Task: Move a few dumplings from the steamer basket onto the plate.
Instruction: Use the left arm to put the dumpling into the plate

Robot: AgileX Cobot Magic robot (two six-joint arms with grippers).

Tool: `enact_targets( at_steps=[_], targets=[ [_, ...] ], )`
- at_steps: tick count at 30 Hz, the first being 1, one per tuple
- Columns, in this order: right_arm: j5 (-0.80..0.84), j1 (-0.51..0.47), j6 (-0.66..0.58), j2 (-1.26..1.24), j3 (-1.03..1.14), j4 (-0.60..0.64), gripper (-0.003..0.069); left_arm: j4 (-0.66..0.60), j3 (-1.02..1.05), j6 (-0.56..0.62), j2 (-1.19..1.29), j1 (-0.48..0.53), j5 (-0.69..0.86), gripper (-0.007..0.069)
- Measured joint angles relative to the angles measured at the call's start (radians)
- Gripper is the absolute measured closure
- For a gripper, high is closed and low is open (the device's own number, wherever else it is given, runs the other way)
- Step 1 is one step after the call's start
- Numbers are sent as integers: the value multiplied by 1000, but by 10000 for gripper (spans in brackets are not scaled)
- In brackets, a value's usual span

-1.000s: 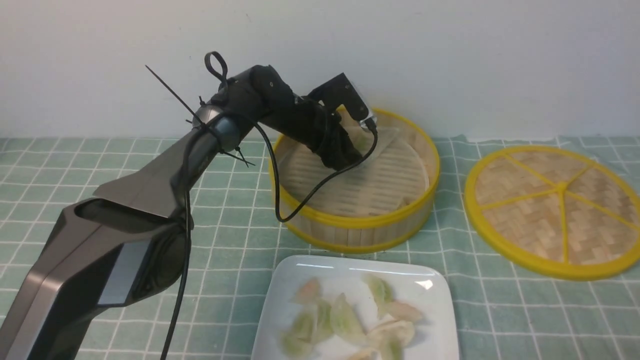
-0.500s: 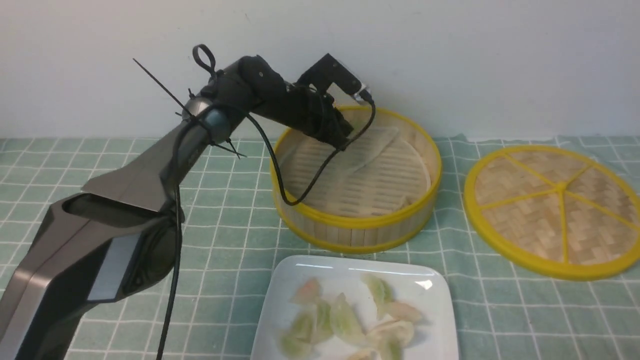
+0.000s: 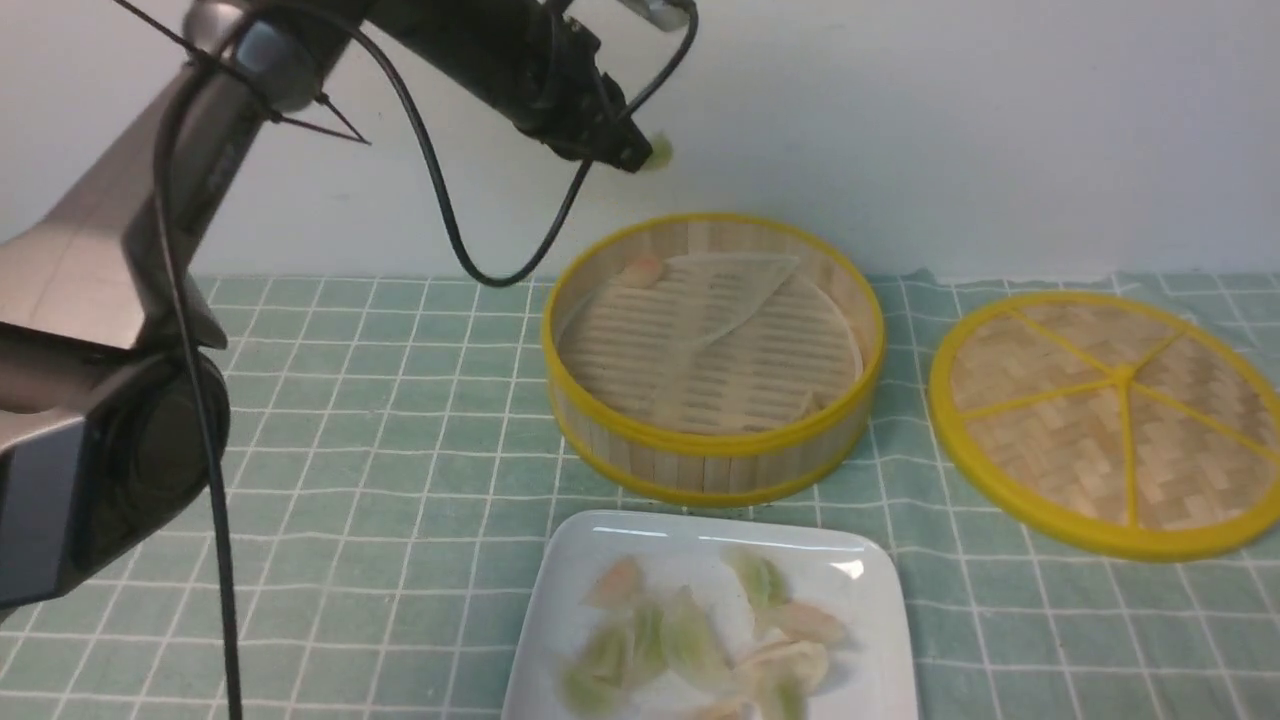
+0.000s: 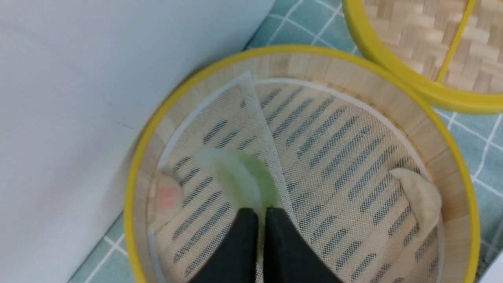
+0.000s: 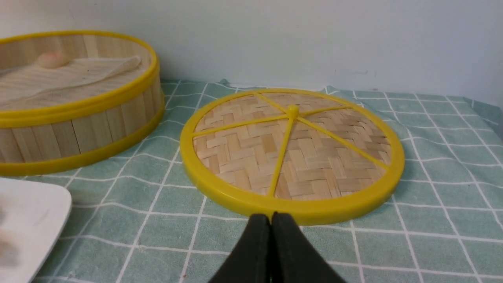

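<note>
A green dumpling point(image 4: 243, 179) is hanging in the air above the steamer basket point(image 3: 700, 470), towards its back rim. Your left hand point(image 4: 257, 214) is pinching it, fingers closed on its lower edge. From the front, only a blurred green sliver is showing past the black fingertips, and the arm's upper part is running off the top of the frame.

Inside the basket, a pale pink dumpling point(image 3: 640, 268) is lying against the back wall on the mesh liner sheet point(image 4: 334, 149), which is folding over on itself along one side. A whitish dumpling point(image 4: 418, 196) is resting against the wall on the opposite side; you cannot pick it out from the front view.

In front of the basket, the white plate point(image 3: 600, 545) is sitting on the counter point(image 3: 330, 520), its near edge cut off by the frame. A heap of dumplings point(image 3: 690, 640), green and pink, is lying on it, overlapping and too blurred to count.

To the right of the basket, near it, a flat woven lid point(image 3: 1110, 420) with yellow spokes is lying on the green checked cloth point(image 3: 1000, 620). Your right hand point(image 5: 271, 218) is pointing at that lid's near rim, above the cloth, fingers pressed together with nothing between them. It is not touching the cloth, and the front view is not showing it at all.
</note>
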Motion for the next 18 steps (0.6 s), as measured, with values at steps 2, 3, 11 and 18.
enact_targets(
  at_steps=[2,3,11,18],
  targets=[
    [0,0,4,0,0,0,673,43,0,-83,-20,0,4,630],
    [0,0,5,0,0,0,673,48,0,-93,-23,0,4,630],
    [0,0,9,0,0,0,673,134,361,-209,-234,-3,9,630],
    [0,0,10,0,0,0,673,56,881,-193,-480,-57,4,630]
  ],
)
